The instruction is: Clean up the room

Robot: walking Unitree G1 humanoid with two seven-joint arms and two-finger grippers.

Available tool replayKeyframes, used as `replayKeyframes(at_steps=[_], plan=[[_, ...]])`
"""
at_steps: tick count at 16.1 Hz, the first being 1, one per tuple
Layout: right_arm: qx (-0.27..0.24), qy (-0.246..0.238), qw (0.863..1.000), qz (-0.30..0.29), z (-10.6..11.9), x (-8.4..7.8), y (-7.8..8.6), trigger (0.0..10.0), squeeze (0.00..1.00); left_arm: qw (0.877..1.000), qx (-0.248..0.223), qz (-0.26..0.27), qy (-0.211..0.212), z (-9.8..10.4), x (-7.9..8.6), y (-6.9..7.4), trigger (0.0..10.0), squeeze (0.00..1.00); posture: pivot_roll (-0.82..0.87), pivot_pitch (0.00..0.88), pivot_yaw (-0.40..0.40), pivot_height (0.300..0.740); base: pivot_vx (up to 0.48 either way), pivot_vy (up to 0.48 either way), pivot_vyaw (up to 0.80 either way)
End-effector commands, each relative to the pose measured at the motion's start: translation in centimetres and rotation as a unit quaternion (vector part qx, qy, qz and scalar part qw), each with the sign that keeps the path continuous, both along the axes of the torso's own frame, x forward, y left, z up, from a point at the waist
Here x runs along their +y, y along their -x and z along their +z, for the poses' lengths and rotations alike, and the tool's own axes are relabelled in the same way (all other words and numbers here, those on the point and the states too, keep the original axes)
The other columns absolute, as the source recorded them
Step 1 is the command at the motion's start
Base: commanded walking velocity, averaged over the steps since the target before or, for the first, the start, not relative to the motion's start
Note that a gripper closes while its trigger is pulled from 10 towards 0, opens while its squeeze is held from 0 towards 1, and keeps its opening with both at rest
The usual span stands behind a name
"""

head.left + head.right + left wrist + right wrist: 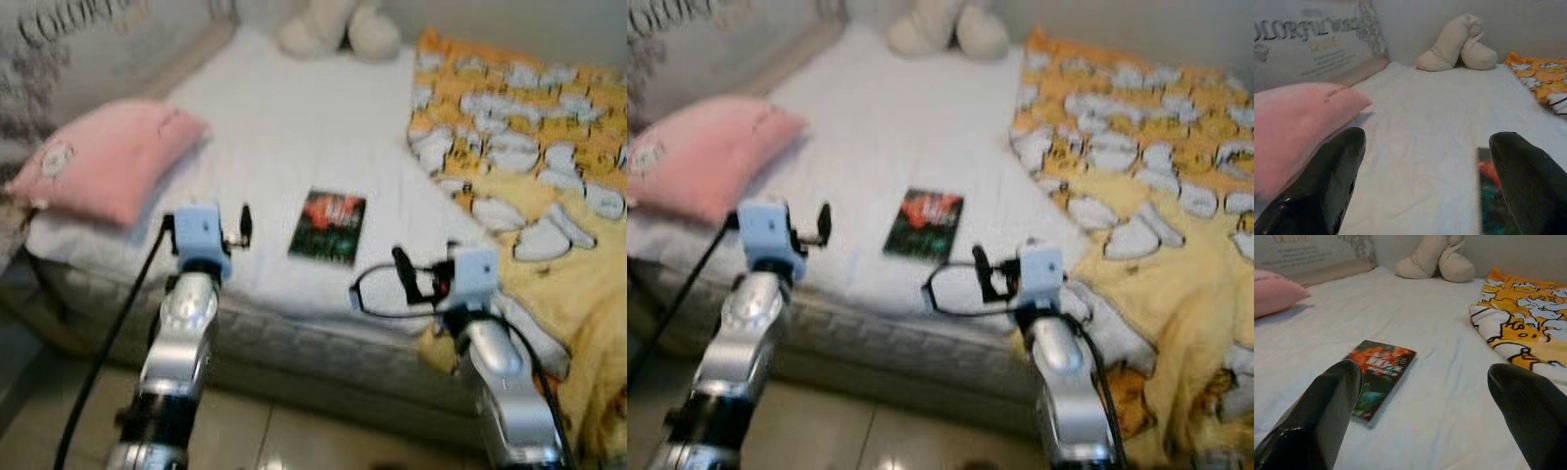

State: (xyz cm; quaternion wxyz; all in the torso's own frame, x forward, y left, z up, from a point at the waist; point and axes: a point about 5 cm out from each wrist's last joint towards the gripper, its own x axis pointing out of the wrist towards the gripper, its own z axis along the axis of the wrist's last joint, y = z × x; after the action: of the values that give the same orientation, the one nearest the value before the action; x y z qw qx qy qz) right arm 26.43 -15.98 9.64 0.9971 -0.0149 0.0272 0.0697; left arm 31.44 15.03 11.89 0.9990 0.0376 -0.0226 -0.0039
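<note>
A dark book (328, 226) with a red and green cover lies flat on the white bed sheet (284, 127), near the bed's front edge. My left gripper (1425, 176) is open, held over the bed's front edge to the left of the book, beside the pink pillow (108, 162). My right gripper (1425, 416) is open too, raised at the bed's front edge a little right of the book (1378, 374), which lies just ahead of its left finger. Nothing is between either pair of fingers.
A yellow and orange blanket (534, 147) with white cartoon prints covers the bed's right side and hangs over the front. A cream plush toy (338, 27) lies at the far end. A printed board (1308, 41) leans on the left wall. Tiled floor (274, 431) is below.
</note>
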Motion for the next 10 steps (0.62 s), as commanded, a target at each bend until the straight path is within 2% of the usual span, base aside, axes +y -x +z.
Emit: replayKeyframes(at_steps=[1,4,6,9,10], plan=[[-0.002,0.005,1.0,-0.01,-0.1,-0.3,0.0,10.0,0.0,1.0,0.006,-0.022,-0.003,0.2,-0.4,-0.5,10.0,0.0,-0.07,0.0,0.015,0.74,0.405,-0.255,0.0],[-0.004,0.012,1.0,-0.008,-0.3,-0.2,0.0,10.0,0.0,1.0,0.01,-0.029,0.001,0.1,0.0,-0.9,10.0,0.0,-0.07,0.0,0.019,0.74,0.455,0.0,0.0],[-0.003,0.019,1.0,-0.001,-0.4,0.2,0.0,10.0,0.0,0.999,0.01,-0.052,-0.015,0.0,0.1,-1.2,10.0,0.0,-0.08,0.0,0.023,0.74,0.33,0.345,0.0],[0.0,0.017,1.0,0.0,-0.6,0.3,-0.1,10.0,0.0,0.997,0.019,-0.067,-0.03,-0.1,0.0,-1.8,10.0,0.0,-0.07,0.0,0.025,0.74,0.341,0.331,-0.77],[0.0,0.016,1.0,0.0,-0.7,0.3,-0.1,10.0,0.0,0.997,0.023,-0.07,-0.036,-0.1,0.0,-2.0,10.0,0.0,-0.08,0.0,0.025,0.74,0.454,0.0,-0.77]])
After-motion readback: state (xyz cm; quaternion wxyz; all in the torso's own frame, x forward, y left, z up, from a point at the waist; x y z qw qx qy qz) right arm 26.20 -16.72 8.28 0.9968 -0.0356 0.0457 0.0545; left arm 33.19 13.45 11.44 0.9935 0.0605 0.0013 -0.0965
